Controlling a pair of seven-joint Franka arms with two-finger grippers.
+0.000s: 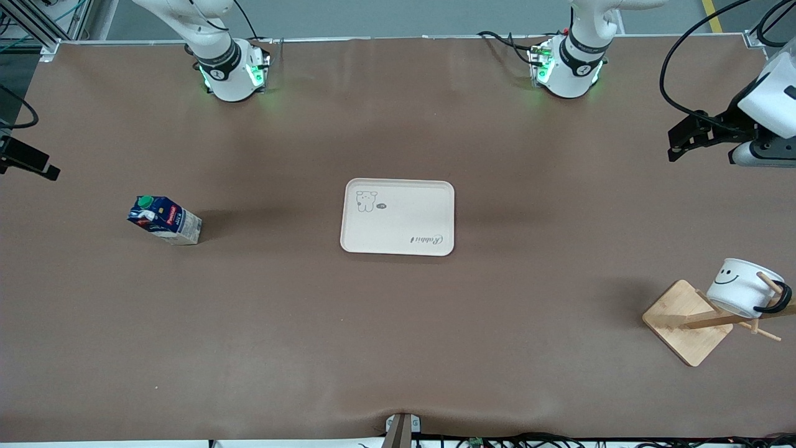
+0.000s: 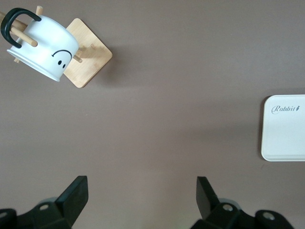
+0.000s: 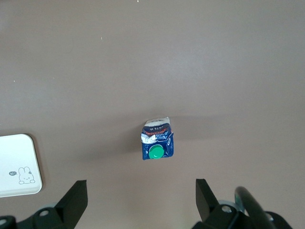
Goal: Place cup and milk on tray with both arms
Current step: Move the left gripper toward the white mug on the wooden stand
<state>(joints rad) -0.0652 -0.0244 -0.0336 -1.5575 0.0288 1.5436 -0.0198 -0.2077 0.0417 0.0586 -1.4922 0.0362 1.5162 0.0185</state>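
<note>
The cream tray (image 1: pixel 398 239) lies flat at the table's middle, and its edge shows in the left wrist view (image 2: pixel 285 138) and the right wrist view (image 3: pixel 16 157). The milk (image 1: pixel 165 219) stands toward the right arm's end, under the right wrist camera (image 3: pixel 157 141). The white smiley cup (image 1: pixel 740 286) hangs on a wooden rack toward the left arm's end, also in the left wrist view (image 2: pixel 45 45). My left gripper (image 1: pixel 675 144) (image 2: pixel 142 195) is open and empty, high over the table. My right gripper (image 3: pixel 141 198) is open and empty, high above the milk.
The wooden rack's square base (image 1: pixel 684 323) (image 2: pixel 90 57) stands near the table's corner at the left arm's end, with pegs sticking out past the cup. Both arm bases (image 1: pixel 233 71) (image 1: pixel 569 68) stand along the table edge farthest from the front camera.
</note>
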